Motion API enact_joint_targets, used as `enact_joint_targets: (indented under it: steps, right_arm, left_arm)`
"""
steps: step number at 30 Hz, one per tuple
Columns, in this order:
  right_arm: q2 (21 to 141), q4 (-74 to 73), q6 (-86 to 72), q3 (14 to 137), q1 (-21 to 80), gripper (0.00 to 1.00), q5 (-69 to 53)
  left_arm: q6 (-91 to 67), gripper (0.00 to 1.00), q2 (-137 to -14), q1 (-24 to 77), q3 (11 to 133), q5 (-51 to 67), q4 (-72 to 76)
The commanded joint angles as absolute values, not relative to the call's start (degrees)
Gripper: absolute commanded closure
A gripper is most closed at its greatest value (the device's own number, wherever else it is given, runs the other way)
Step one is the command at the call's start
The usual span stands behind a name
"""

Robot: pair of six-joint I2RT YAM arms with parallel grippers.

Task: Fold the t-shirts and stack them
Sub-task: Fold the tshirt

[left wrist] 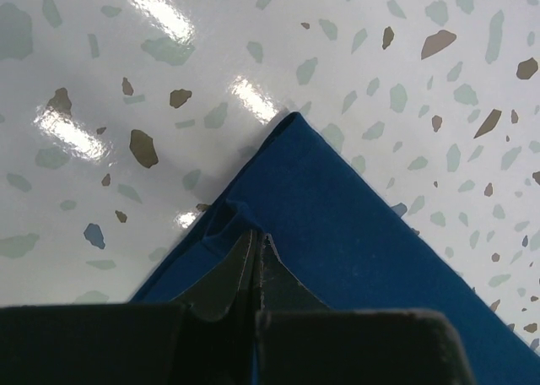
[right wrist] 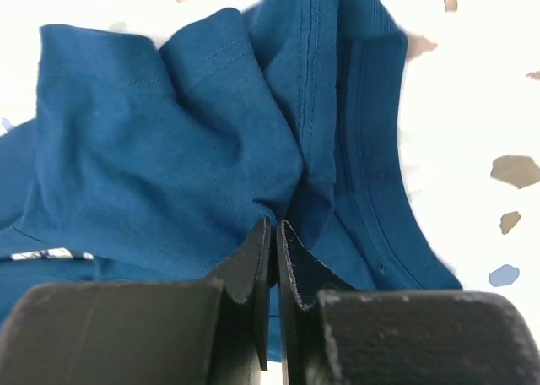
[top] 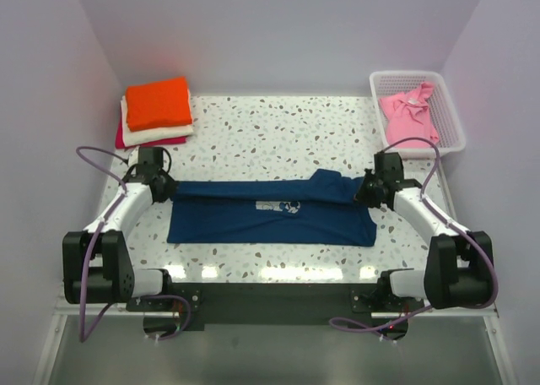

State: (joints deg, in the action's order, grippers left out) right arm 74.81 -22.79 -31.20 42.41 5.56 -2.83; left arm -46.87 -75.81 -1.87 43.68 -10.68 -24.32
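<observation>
navy tee: laid flat across the middle of the speckled table, white graphic up, cloth bunched at its right end. left gripper: fingers are pressed together and pinched on the tee's left corner, held low over the tabletop. right gripper: fingers are pinched on gathered cloth beside the collar at the tee's right end. orange tee, cream tee, magenta tee: folded, stacked in that order from the top, at the far left corner. pink tee: crumpled inside the white basket, far right corner.
</observation>
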Motion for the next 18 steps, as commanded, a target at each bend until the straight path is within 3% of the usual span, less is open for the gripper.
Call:
enact_joint_targets:
  steps: [1,12,18]
  right_arm:
    - [73.39,-19.61,-33.04,40.00,5.45,0.94,-4.39]
    - [76.82,-14.77,-34.54,37.36,5.45,0.94,-7.73]
    - [79.98,-14.94,-34.37,41.04,5.45,0.94,-7.30]
  left_arm:
    - [-45.62,1.00,-74.35,-2.55,43.85,-11.60,-20.57]
    - [-43.33,1.00,-76.46,-2.72,47.02,-11.17,-18.11]
    - [-42.45,1.00,-83.66,-2.99,56.50,-10.20,-19.07]
